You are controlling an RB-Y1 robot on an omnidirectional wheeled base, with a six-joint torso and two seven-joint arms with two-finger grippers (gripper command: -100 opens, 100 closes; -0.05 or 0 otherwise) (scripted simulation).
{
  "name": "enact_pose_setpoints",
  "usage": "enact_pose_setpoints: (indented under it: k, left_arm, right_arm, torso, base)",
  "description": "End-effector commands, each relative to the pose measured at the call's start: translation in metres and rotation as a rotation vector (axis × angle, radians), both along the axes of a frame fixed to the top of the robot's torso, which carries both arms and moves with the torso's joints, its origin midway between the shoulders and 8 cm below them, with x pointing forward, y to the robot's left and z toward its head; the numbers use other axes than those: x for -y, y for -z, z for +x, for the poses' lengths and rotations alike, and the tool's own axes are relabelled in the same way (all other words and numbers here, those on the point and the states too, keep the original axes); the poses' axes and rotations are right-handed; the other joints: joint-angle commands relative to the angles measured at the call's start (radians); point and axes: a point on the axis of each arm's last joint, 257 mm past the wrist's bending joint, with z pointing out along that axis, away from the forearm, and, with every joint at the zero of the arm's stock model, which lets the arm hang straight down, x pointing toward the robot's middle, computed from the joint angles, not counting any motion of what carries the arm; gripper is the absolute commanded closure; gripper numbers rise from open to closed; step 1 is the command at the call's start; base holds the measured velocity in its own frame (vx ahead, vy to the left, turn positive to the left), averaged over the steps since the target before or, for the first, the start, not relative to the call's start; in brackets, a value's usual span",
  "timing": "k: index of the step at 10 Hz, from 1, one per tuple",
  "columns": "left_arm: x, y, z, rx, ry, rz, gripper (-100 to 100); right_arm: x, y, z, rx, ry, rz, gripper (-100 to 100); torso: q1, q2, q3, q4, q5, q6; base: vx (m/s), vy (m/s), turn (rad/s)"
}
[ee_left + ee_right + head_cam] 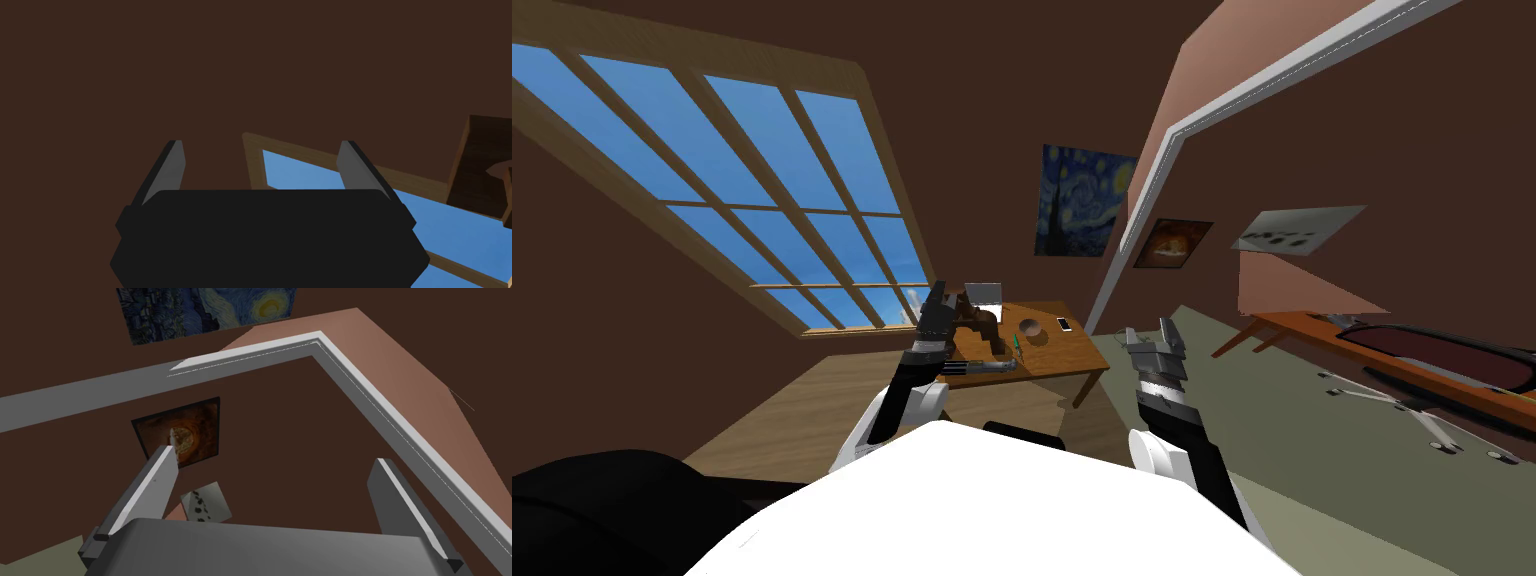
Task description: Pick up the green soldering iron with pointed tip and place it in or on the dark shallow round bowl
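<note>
Left end effector (944,292), released, hangs in the air well short of the desk. Iron (1018,346), small and green, lies on the desk just beside the bowl (1031,328); probably light, stiff and slim, best gripped mid-handle, away from the tip. Right end effector (1149,330), released, well apart.

Rolled head camera, table (1067,352) distant.

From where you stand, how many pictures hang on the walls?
3. A blue night-sky painting with yellow swirls hangs farthest left; a dark-framed orange picture is to its right; a pale grey picture with dark spots is further right. Others may be hidden.
</note>
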Motion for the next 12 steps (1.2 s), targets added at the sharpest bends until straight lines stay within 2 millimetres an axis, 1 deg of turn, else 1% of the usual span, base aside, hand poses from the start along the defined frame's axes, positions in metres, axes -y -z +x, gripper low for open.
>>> enact_pose_setpoints:
  k: [1, 3, 5, 8, 10, 11, 12]
  left_arm:
    - [0.001, 0.008, 0.007, -0.03, 0.014, 0.032, -100]
    - [-0.001, 0.021, 0.015, -0.071, 0.022, 0.059, -100]
    - [-0.007, 0.038, 0.026, -0.126, 0.022, 0.085, -100]
    - [-0.022, 0.073, 0.044, -0.231, 0.007, 0.12, -100]
    - [-0.038, 0.102, 0.056, -0.317, -0.013, 0.143, -100]
    - [-0.038, 0.102, 0.056, -0.317, -0.013, 0.143, -100]
    - [-0.047, 0.118, 0.062, -0.365, -0.026, 0.155, -100]
  right_arm:
    - [0.0, 0.0, 0.0, 0.0, 0.0, 0.0, 0]
    - [0.0, 0.0, 0.0, 0.0, 0.0, 0.0, 0]
    - [0.0, 0.0, 0.0, 0.0, 0.0, 0.0, 0]
    - [0.0, 0.0, 0.0, 0.0, 0.0, 0.0, 0]
    - [0.0, 0.0, 0.0, 0.0, 0.0, 0.0, 0]
    - [0.0, 0.0, 0.0, 0.0, 0.0, 0.0, 0]
    - [0.0, 0.0, 0.0, 0.0, 0.0, 0.0, 0]
  torso:
    - [0.0, 0.0, 0.0, 0.0, 0.0, 0.0]
    - [-0.002, 0.002, 0.001, 0.0, 0.0, 0.0]
    - [-0.003, 0.003, 0.002, 0.001, -0.001, 0.0]
    - [-0.005, 0.004, 0.002, 0.001, -0.001, 0.0]
    - [-0.005, 0.003, 0.002, 0.001, -0.001, 0.0]
    - [-0.006, 0.004, 0.002, 0.001, -0.001, 0.0]
    - [-0.004, 0.002, 0.001, 0.001, -0.001, 0.0]
  base:
    - [-0.013, -0.024, -0.038]
    - [-0.041, -0.05, -0.047]
    - [-0.046, -0.055, -0.075]
    - [-0.05, -0.084, -0.091]
    - [-0.051, -0.087, -0.14]
    - [-0.026, -0.069, -0.035]
    - [-0.013, -0.065, -0.106]
